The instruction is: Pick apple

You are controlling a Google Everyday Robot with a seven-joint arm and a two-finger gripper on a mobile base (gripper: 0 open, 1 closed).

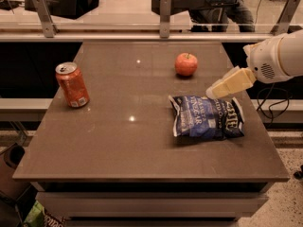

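The apple [186, 64] is small, round and red-orange with a short stem. It stands on the far middle of the brown table [113, 141]. My gripper [214, 92] is cream-coloured and reaches in from the right on a white arm [277, 56]. It hovers over the far right corner of a blue chip bag [207, 117]. It is to the right of the apple and nearer to me, apart from it, and holds nothing that I can see.
An orange soda can [72, 85] stands upright near the table's left edge. The chip bag lies flat on the right half. A rail with metal posts [164, 17] runs behind the table's far edge. A cable [270, 103] hangs at the right.
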